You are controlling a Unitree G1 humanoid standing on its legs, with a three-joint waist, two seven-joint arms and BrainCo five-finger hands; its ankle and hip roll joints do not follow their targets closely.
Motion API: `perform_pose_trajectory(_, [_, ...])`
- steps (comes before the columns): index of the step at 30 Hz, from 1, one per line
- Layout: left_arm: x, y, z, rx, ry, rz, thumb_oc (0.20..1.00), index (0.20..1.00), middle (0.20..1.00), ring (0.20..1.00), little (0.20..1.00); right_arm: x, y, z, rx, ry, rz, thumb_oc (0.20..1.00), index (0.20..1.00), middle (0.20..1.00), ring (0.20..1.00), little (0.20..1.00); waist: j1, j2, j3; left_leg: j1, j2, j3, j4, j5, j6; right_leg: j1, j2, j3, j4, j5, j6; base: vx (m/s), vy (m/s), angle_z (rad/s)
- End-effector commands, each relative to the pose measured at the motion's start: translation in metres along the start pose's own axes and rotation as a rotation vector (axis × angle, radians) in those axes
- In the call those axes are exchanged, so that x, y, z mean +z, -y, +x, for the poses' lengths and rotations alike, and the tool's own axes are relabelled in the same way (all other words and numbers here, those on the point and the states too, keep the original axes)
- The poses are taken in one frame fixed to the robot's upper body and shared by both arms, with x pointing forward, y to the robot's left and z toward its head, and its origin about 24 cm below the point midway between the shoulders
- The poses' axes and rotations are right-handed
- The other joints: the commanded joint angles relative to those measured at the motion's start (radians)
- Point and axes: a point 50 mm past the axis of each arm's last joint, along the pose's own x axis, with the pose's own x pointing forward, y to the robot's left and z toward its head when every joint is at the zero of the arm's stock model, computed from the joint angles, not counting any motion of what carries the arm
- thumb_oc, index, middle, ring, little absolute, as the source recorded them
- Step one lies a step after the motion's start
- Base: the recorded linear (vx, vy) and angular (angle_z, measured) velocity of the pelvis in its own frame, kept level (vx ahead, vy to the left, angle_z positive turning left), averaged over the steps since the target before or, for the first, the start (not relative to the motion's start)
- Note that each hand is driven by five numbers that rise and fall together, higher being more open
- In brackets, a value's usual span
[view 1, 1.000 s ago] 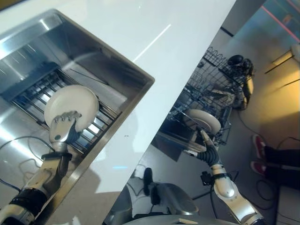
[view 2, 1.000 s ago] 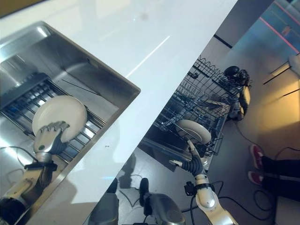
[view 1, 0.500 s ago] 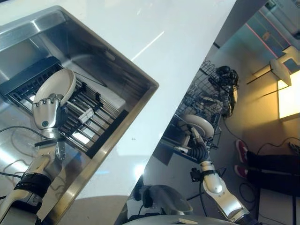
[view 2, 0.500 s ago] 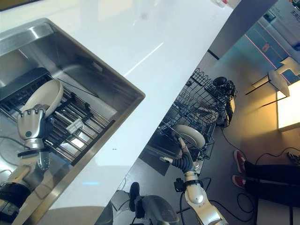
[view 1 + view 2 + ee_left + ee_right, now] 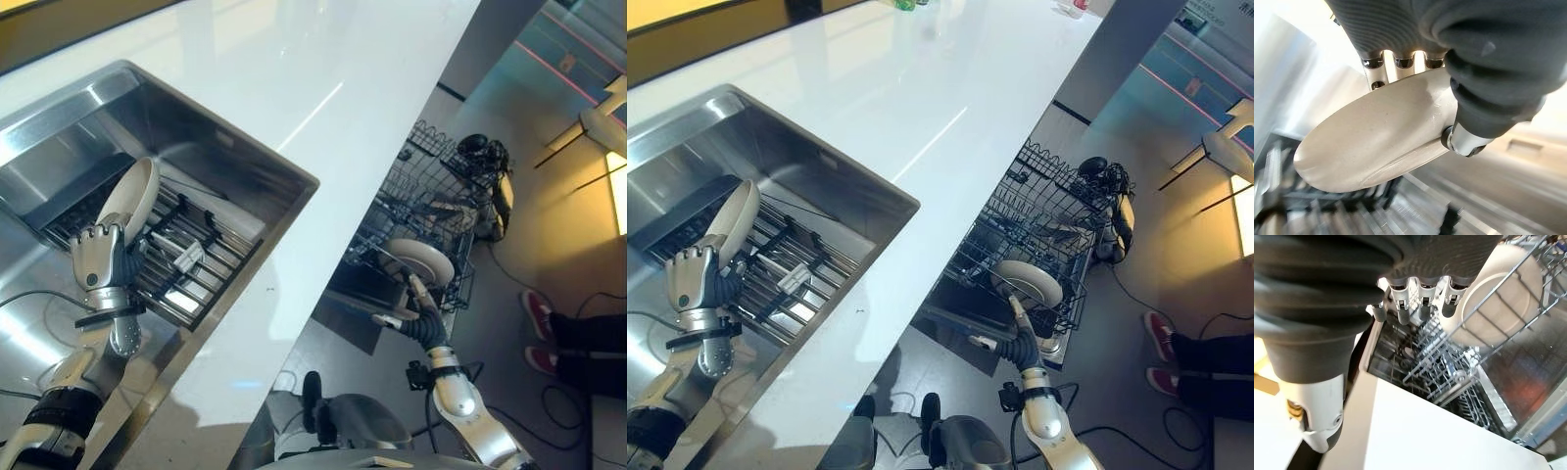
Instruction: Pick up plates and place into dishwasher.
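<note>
Your left hand (image 5: 98, 262) is down in the steel sink (image 5: 118, 98), its fingers and thumb curled round the lower edge of a cream plate (image 5: 129, 200); the left wrist view confirms the grip, with the thumb pressed across the plate's (image 5: 1376, 142) face and the fingers behind its rim. You have that plate tipped up nearly on edge, leaning toward the far end of the basin, directly above the dark slatted rack (image 5: 186, 257) that lies in the sink bottom, and from these views you cannot tell whether its rim touches the slats. To the right of the sink runs the glossy white countertop (image 5: 921, 88), and past its edge, lower down, the wire dishwasher rack (image 5: 1038, 235) stands pulled out. A second cream plate (image 5: 1027, 282) stands upright among the tines at the near side of that rack. Your right hand (image 5: 1017, 315) reaches up to just below that plate; its wrist view shows its fingers (image 5: 1420, 308) hanging relaxed and fairly straight in front of the basket wires, holding nothing, with the racked plate (image 5: 1498, 298) behind the wires beside the fingertips. On the floor at the far right you can see a person's red shoes (image 5: 539, 328) and dark trouser legs
</note>
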Motion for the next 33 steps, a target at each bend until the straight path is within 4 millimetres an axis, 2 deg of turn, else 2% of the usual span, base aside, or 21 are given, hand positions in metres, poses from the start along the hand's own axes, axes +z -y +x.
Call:
perform_pose_trajectory(1, [0.032, 0.002, -0.033, 0.105, -0.049, -0.312, 0.200, 0.200, 0.200, 0.200, 0.200, 0.018, 0.015, -0.005, -0.035, 0.115, -0.024, 1.000, 1.000, 1.000, 1.000, 1.000, 0.047, 0.002, -0.090, -0.036, -0.037, -0.037, -0.021, 0.045, -0.005, -0.101, -0.015, -0.029, 0.082, -0.064, 0.013, -0.09, 0.051, 0.00])
perform_pose_trajectory(6, [0.048, -0.024, -0.045, 0.132, 0.036, -0.437, 0.200, 0.200, 0.200, 0.200, 0.200, 0.027, 0.042, -0.020, -0.075, 0.145, -0.048, 1.000, 1.000, 1.000, 1.000, 1.000, 0.042, 0.023, -0.104, -0.010, -0.045, -0.030, -0.025, 0.035, -0.008, -0.074, -0.025, -0.038, 0.089, -0.094, 0.002, -0.14, 0.054, 0.07])
perform_pose_trajectory(10, [0.053, -0.038, -0.055, 0.125, 0.048, -0.500, 0.200, 0.200, 0.200, 0.200, 0.200, 0.030, 0.062, -0.029, -0.108, 0.160, -0.078, 1.000, 1.000, 1.000, 1.000, 1.000, 0.034, 0.040, -0.130, 0.014, -0.048, -0.019, -0.021, 0.021, -0.017, -0.039, -0.035, -0.040, 0.086, -0.123, -0.005, -0.13, 0.062, 0.08])
perform_pose_trajectory(15, [0.060, -0.049, -0.065, 0.119, 0.068, -0.572, 0.200, 0.200, 0.200, 0.200, 0.200, 0.032, 0.088, -0.035, -0.160, 0.164, -0.115, 1.000, 1.000, 1.000, 1.000, 1.000, 0.018, 0.058, -0.185, 0.071, -0.047, -0.011, -0.054, 0.012, -0.037, 0.048, -0.038, -0.034, 0.028, -0.147, -0.020, -0.10, 0.036, 0.09])
perform_pose_trajectory(19, [0.069, -0.051, -0.062, 0.099, 0.108, -0.647, 0.200, 0.200, 0.200, 0.200, 0.200, 0.041, 0.099, -0.031, -0.184, 0.208, -0.139, 1.000, 1.000, 1.000, 1.000, 1.000, 0.003, 0.070, -0.226, 0.096, -0.040, -0.007, -0.091, 0.028, -0.055, 0.081, -0.034, -0.023, -0.011, -0.143, -0.030, -0.15, 0.025, 0.08])
perform_pose_trajectory(27, [0.106, -0.051, -0.039, 0.010, 0.295, -0.900, 0.200, 0.200, 0.200, 0.200, 0.200, 0.089, 0.108, -0.010, -0.192, 0.491, -0.193, 1.000, 1.000, 1.000, 1.000, 1.000, -0.028, 0.112, -0.290, 0.114, -0.023, -0.008, -0.147, 0.046, -0.077, 0.104, -0.027, -0.008, -0.049, -0.159, -0.046, -0.24, 0.040, 0.01])
perform_pose_trajectory(33, [0.149, -0.059, -0.016, -0.035, 0.565, -1.070, 0.200, 0.200, 0.200, 0.200, 0.200, 0.137, 0.101, 0.016, -0.124, 0.744, -0.175, 1.000, 1.000, 1.000, 1.000, 1.000, -0.031, 0.145, -0.325, 0.110, -0.019, -0.022, -0.186, 0.059, -0.073, 0.103, -0.023, -0.025, -0.070, -0.168, -0.062, -0.29, 0.040, 0.04])
